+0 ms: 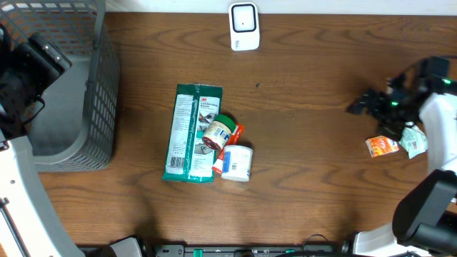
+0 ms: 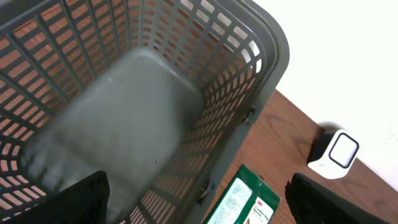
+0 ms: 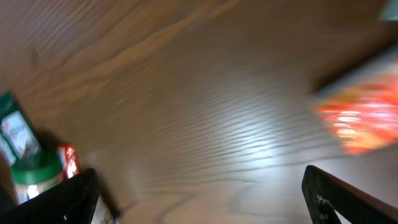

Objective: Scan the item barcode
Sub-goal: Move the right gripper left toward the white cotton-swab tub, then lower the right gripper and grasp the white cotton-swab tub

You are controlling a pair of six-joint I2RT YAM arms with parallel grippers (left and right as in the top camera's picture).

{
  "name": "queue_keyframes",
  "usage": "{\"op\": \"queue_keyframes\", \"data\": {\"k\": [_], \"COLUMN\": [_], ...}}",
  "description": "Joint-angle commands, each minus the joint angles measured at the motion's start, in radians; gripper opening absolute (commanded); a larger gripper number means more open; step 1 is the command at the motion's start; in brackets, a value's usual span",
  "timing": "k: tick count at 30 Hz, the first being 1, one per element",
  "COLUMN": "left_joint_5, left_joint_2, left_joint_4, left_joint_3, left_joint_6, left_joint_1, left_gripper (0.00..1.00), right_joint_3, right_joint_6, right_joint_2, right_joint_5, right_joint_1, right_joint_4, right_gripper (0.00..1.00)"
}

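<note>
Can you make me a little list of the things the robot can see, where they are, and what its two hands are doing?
scanner: white, at the top middle of the overhead view
basket: grey, far left
green packet: lying flat in the middle
jar: green lid, against the packet's right edge
white tub: just below the jar
orange packet: far right, by the right arm
left gripper: jaws open, above the basket, holding nothing
right gripper: jaws open, holding nothing
</note>
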Motion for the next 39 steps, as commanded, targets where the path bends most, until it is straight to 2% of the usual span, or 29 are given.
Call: {"op": "queue_keyframes", "data": {"k": [1,9,16,23,32,39], "left_joint_5": [-0.002,-0.002,-0.002,-0.002,-0.002,-0.002], "left_joint_2": [0.0,0.0,0.0,0.0,0.0,0.0], "left_joint_4": [0.0,0.0,0.0,0.0,0.0,0.0], "left_joint_3": [0.002,0.002,0.002,0.002,0.002,0.002], "left_joint_6": [-0.009,-0.009,-0.009,-0.009,-0.009,-0.009], "left_joint_1": [0.004,0.004,0.004,0.004,0.004,0.004], "left_gripper": [0.88,0.88,0.88,0.88,0.88,0.88], "right_joint_3": [-0.003,-0.003,-0.005,-0.009,-0.082,-0.197], "right_joint_6": [-0.003,0.109,0.25,0.462,0.626,0.682], "right_joint_2": [-0.016,-0.015,-0.015,-0.015,-0.013,-0.011], "right_joint_5": [-0.037,0.017,0.025,0.194,0.349,0.335], "right_joint_1": [0.133,0.497,0.718,0.847,0.978,0.994], "right_joint_4": [0.001,0.064,0.115,0.134,0.232,0.372], "right_gripper": [0.99,0.99,0.99,0.99,0.99,0.99]}}
